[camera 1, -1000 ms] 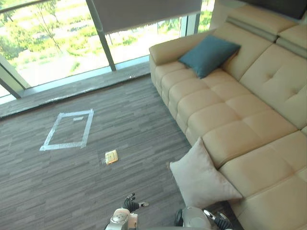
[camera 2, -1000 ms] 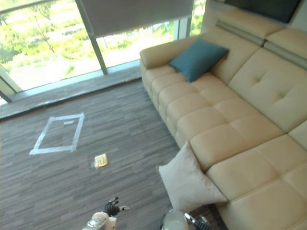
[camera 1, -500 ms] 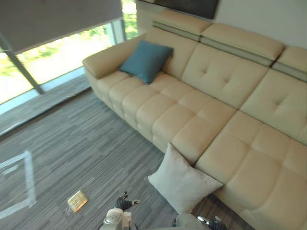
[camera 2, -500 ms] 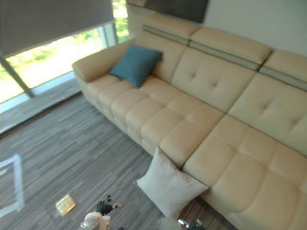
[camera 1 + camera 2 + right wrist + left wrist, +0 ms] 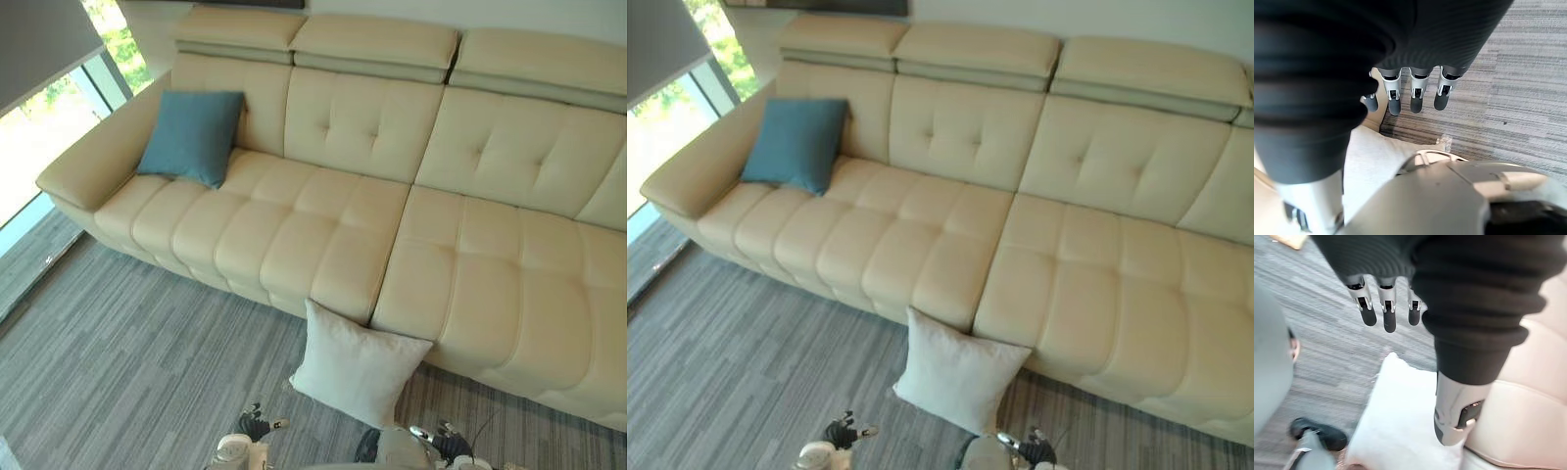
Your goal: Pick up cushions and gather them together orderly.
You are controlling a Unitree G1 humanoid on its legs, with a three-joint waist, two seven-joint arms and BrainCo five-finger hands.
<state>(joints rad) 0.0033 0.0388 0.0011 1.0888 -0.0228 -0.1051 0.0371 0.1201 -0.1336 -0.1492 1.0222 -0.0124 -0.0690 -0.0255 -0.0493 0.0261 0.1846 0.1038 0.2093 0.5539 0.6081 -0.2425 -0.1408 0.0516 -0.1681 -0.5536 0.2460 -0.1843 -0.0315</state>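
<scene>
A: Where are the cushions sitting?
B: The white cushion is lying on the floor, leaning on the front edge of the sofa. It's sitting just ahead of both sets of fingers, roughly between them. The blue cushion is resting on the sofa seat, propped against the backrest by the armrest. That one is sitting well away from the fingers, far ahead and off to the left.
A: Left hand?
B: The left hand is hanging over the floor. Its fingers are pointing straight, slightly spread, gripping nothing. The white cushion is showing just past the fingertips without touching them, and the sofa edge is running close by the thumb.
A: Right hand?
B: The right hand is hanging the same way. Its fingers are pointing straight, side by side with small gaps, holding nothing. The white cushion is lying near them, clear of the tips, with striped floor running beyond.
A: Are the cushions touching each other?
B: No, they're sitting well apart, one on the floor and one on the seat.
</scene>
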